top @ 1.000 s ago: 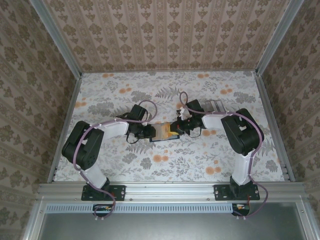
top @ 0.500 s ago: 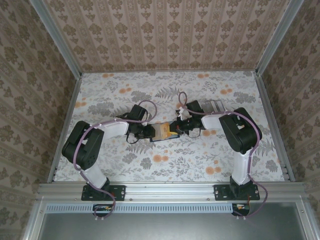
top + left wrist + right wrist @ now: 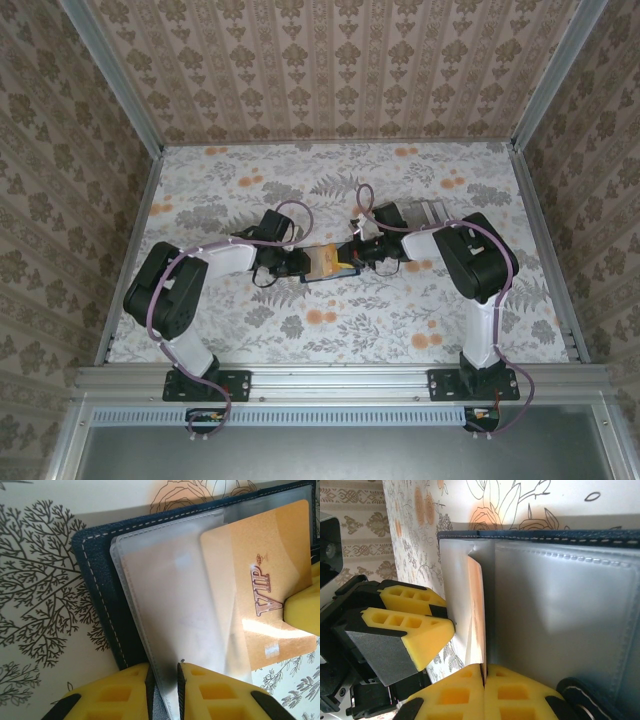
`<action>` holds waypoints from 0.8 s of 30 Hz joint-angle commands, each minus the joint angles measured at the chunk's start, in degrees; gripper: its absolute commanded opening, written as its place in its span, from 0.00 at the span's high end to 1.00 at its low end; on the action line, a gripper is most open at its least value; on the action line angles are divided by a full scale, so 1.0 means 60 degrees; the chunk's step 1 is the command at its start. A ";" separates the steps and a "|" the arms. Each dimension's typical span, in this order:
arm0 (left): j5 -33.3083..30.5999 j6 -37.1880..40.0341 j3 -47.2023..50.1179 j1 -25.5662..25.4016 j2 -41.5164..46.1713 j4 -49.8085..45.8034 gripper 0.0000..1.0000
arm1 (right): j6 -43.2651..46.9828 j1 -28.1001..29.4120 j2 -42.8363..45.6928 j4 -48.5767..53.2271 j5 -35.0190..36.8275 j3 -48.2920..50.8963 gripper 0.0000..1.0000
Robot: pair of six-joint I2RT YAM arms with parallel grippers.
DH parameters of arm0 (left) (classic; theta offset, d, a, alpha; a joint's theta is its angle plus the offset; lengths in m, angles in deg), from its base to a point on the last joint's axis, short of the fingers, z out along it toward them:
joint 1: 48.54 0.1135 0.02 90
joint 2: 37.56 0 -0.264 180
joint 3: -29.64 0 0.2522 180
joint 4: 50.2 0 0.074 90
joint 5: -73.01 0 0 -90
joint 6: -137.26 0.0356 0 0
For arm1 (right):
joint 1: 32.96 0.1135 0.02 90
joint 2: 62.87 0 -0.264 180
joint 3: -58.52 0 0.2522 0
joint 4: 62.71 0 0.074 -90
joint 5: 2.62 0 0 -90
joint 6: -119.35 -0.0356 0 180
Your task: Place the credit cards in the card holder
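Note:
The card holder lies open on the flowered table, dark navy with clear plastic sleeves. My left gripper is partly open around the near edge of one sleeve. A gold credit card marked VIP sits partly inside that sleeve. My right gripper is shut on the card, seen edge-on beside the holder's sleeves. In the top view both grippers meet at the holder, the left gripper on its left and the right gripper on its right, with the card between them.
A pale flat rectangle lies on the table behind the right arm. Metal rails and wallpapered walls close in the table on three sides. Open tabletop lies in front of the holder.
The right gripper has edged slightly left with the gold card toward the holder. The left gripper has barely moved.

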 commanded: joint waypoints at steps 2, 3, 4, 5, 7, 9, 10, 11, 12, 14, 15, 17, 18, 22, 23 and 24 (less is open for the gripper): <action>-0.0027 0.0097 0.0140 0.0032 0.0253 -0.0071 0.78 | -0.0182 0.0091 -0.0264 -0.0096 -0.0089 -0.0072 0.96; -0.0053 0.0070 0.0194 0.0032 0.0282 -0.0010 0.78 | -0.0173 0.0167 -0.0264 -0.0117 -0.0038 -0.0063 0.96; -0.0070 0.0066 0.0238 0.0032 0.0290 0.0043 0.77 | -0.0157 0.0215 -0.0282 -0.0109 0.0005 -0.0063 0.95; -0.0086 0.0066 0.0242 0.0032 0.0279 0.0055 0.77 | -0.0175 0.0254 -0.0319 -0.0130 0.0076 -0.0077 0.93; -0.0072 0.0050 0.0214 0.0032 0.0275 -0.0011 0.77 | -0.0359 0.0313 -0.0392 -0.0295 0.0147 -0.0078 0.92; -0.0042 0.0003 0.0236 0.0032 0.0340 0.0009 0.76 | -0.0606 0.0394 -0.0418 -0.0638 0.0154 -0.0008 0.92; -0.0053 0.0015 0.0254 0.0032 0.0359 0.0058 0.76 | -0.0602 0.0438 -0.0432 -0.0652 0.0183 -0.0036 0.91; -0.0078 0.0029 0.0263 0.0032 0.0378 0.0079 0.76 | -0.0556 0.0476 -0.0451 -0.0622 0.0201 -0.0065 0.91; -0.0086 0.0075 0.0227 0.0032 0.0358 0.0049 0.76 | -0.0522 0.0486 -0.0481 -0.0573 0.0220 -0.0106 0.91; -0.0072 0.0110 0.0114 0.0045 0.0334 -0.0128 0.75 | -0.0529 0.0449 -0.0456 -0.0509 0.0255 -0.0111 0.88; -0.0071 0.0099 0.0105 0.0035 0.0344 -0.0153 0.74 | -0.0536 0.0456 -0.0393 -0.0492 0.0303 -0.0081 0.86; -0.0071 0.0086 0.0157 0.0032 0.0368 -0.0065 0.74 | -0.0392 0.0440 -0.0259 -0.0305 0.0432 -0.0072 0.80; -0.0093 0.0094 0.0180 0.0032 0.0377 -0.0042 0.74 | -0.0235 0.0429 -0.0190 -0.0058 0.0540 -0.0085 0.79; -0.0100 0.0089 0.0175 0.0040 0.0337 -0.0167 0.74 | -0.0075 0.0332 0.0131 0.0345 0.0804 0.0004 0.78; -0.0087 0.0074 0.0222 0.0040 0.0368 -0.0105 0.74 | -0.0029 0.0308 0.0217 0.0394 0.0833 0.0043 0.78; -0.0100 0.0066 0.0283 0.0047 0.0386 -0.0027 0.74 | 0.0047 0.0305 0.0294 0.0478 0.0862 0.0050 0.79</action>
